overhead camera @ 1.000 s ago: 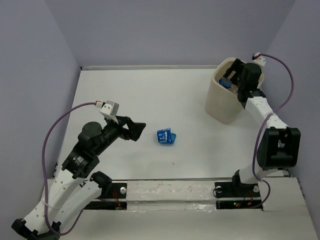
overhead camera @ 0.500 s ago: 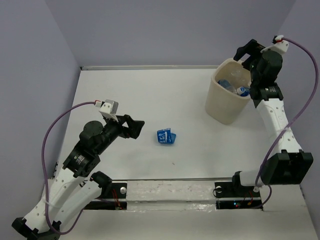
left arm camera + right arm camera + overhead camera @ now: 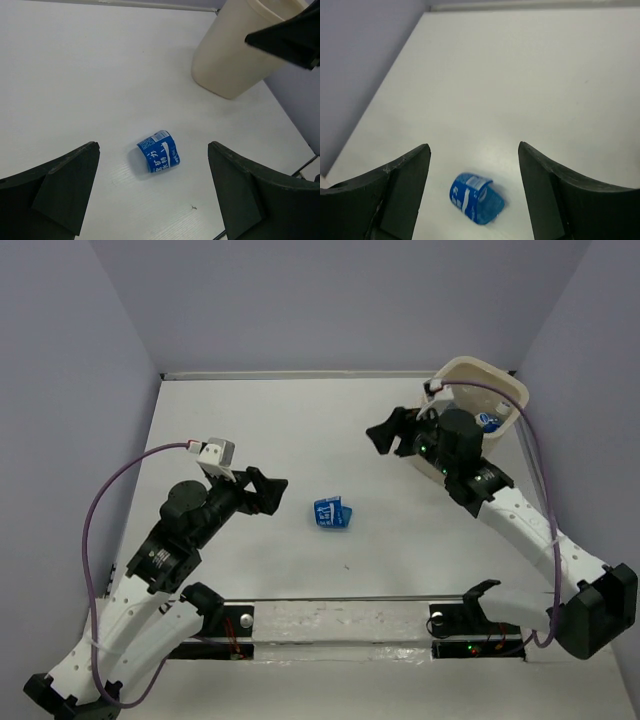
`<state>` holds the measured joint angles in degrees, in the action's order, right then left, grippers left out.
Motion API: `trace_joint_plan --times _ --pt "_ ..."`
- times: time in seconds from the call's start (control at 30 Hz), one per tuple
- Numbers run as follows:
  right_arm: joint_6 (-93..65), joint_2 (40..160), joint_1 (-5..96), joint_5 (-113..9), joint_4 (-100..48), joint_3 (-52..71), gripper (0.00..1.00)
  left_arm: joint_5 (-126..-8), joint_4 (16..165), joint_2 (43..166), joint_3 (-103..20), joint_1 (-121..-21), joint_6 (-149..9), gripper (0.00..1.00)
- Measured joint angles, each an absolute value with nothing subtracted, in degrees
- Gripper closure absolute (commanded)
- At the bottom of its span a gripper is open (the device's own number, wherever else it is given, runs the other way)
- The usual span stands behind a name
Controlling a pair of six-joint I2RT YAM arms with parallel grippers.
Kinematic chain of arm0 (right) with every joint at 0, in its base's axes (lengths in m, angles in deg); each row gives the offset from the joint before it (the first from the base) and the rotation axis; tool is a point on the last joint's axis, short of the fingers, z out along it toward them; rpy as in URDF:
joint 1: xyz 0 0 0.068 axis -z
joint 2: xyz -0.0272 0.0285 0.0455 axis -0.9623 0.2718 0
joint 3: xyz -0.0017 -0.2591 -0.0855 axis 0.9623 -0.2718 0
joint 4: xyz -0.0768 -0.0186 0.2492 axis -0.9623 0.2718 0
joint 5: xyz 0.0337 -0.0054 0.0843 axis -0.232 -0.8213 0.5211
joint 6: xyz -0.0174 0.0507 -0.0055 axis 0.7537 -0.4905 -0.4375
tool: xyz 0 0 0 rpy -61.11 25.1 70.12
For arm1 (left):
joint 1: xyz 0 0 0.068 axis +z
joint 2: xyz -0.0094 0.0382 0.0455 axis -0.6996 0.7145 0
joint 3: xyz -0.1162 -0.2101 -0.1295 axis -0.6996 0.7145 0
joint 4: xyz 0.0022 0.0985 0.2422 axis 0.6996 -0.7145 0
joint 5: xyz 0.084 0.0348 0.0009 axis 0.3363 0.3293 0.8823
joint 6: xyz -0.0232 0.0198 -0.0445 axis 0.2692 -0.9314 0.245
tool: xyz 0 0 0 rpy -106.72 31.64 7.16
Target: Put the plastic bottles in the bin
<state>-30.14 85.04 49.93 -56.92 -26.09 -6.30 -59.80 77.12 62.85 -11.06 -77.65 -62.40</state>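
Note:
A small blue-wrapped plastic bottle point(image 3: 332, 513), squashed short, lies on its side mid-table; no cap shows. It also appears in the left wrist view point(image 3: 158, 157) and the right wrist view point(image 3: 476, 203). The cream bin point(image 3: 478, 366) stands at the back right, and a bottle point(image 3: 490, 422) shows inside it. My left gripper point(image 3: 274, 494) hovers open to the left of the lying bottle, with nothing between its fingers point(image 3: 152, 145). My right gripper point(image 3: 386, 434) hangs open and empty point(image 3: 472, 147) in front of the bin, pointing left, up and to the right of the lying bottle.
Grey walls close in the white table on the left, back and right. The bin point(image 3: 230, 55) sits close to the right wall, and my right arm crosses in front of its body. A metal rail point(image 3: 340, 620) runs along the near edge between the arm bases.
My right gripper left the bin, rose behind it, then swung left and down in front of it; what it held now lies in the bin. The left arm has not moved.

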Motion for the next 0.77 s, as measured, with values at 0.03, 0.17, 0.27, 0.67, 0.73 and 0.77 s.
trace_joint_plan --times 0.03,0.17,0.27,0.67,0.73,0.77 --pt "-29.77 84.84 45.6 -56.16 -25.37 -9.65 0.22 -59.8 77.15 62.68 -11.06 -77.65 -62.23 0.01" --pt "-29.73 80.03 36.36 -55.63 -25.55 -19.85 0.01 -59.82 77.23 61.06 -11.06 -77.65 -61.68 0.01" --pt "-30.3 71.7 33.65 -54.82 -25.63 -25.56 0.0 -59.45 77.8 59.01 -11.06 -77.65 -61.24 0.01" --pt "-29.51 53.08 33.65 -64.11 -21.41 -27.79 0.03 -50.97 78.35 51.29 -9.88 -77.65 -58.93 0.01" --pt "-29.07 52.25 33.65 -65.66 -20.74 -27.79 0.02 -50.43 78.46 51.29 -9.36 -77.65 -58.45 0.01" --pt "-28.92 52.16 33.65 -66.21 -20.5 -27.79 0.01 -50.4 78.5 51.29 -8.99 -77.65 -58.23 0.01"
